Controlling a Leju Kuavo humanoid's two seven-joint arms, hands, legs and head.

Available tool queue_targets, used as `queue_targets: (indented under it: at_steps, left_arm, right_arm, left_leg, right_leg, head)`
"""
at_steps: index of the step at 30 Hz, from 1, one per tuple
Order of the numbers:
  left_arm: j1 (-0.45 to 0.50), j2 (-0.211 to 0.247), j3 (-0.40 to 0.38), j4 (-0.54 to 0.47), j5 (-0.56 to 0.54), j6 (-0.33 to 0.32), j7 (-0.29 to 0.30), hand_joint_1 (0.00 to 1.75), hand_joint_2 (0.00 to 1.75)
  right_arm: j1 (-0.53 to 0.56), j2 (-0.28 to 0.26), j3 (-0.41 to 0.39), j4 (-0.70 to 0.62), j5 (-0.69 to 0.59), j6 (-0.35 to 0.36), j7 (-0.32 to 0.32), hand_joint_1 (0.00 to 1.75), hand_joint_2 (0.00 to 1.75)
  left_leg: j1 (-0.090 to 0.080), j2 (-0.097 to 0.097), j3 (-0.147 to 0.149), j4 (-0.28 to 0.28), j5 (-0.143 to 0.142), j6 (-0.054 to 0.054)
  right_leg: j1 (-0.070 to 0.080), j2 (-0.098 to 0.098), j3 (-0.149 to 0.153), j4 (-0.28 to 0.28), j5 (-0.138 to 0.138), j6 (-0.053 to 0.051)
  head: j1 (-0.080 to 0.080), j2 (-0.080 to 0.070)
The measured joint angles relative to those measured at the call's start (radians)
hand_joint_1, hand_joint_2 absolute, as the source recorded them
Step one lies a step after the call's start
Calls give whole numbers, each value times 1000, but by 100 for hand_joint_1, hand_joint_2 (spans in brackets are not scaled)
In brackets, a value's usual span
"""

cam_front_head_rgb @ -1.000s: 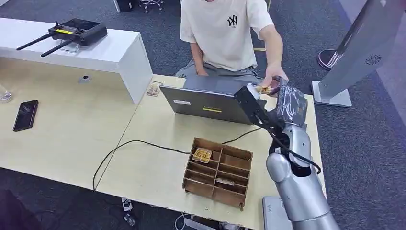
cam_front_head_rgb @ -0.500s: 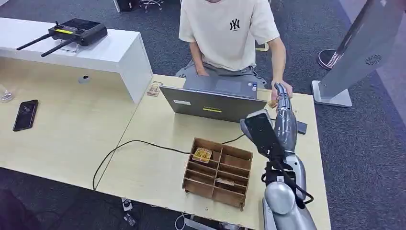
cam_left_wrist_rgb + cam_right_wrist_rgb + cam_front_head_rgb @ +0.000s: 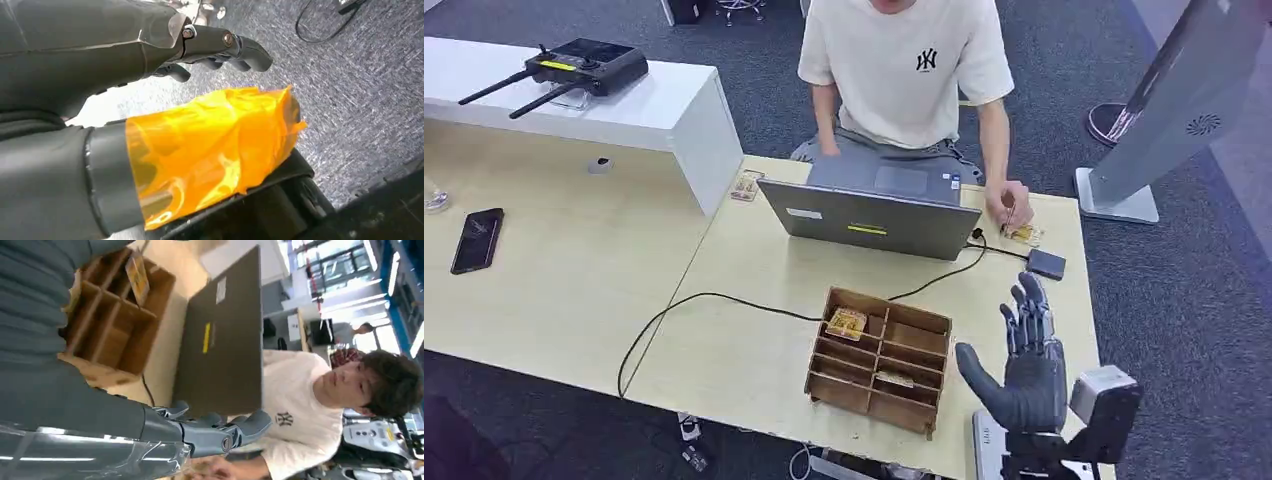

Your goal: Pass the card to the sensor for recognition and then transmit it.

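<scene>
Card (image 3: 1024, 235) under person's hand (image 3: 1009, 205) — well beyond empty right hand (image 3: 1022, 365).

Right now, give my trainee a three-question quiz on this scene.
1. True or false: the right hand holds a card.
2. The card near the laptop lies: A) in the box, B) on the table by the person's hand, C) on the phone.
3. Fill in: the wooden box has a card standing in its back-left ____.

Key: 1 false, the hand is open and empty; 2 B; 3 compartment.
</scene>
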Motion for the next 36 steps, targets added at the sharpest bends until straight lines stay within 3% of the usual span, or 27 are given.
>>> queue_targets:
  at_steps: [6,12,29,36]
  left_arm:
    - [1,-1,30,0,21,5,-9,0,0]
    - [1,3,47,0,30,0,-23,0,0]
    - [0,14,64,0,22,0,-39,0,0]
    - [0,14,64,1,21,2,-40,0,0]
  right_arm:
    - [119,-44,-5,-20,-125,70,-50,0,0]
    - [172,-80,-3,-19,-146,82,-83,0,0]
    - [184,-140,51,-21,-99,-2,-139,0,0]
    - [185,-154,66,-35,-51,-72,-151,0,0]
  left_leg:
    - [0,0,0,0,0,0]
    - [0,0,0,0,0,0]
    - [0,0,0,0,0,0]
    - [0,0,0,0,0,0]
  right_leg:
    - [0,0,0,0,0,0]
    - [0,0,0,0,0,0]
    - [0,0,0,0,0,0]
    - [0,0,0,0,0,0]
  head:
    - [0,0]
    - [0,0]
    - [0,0]
    - [0,0]
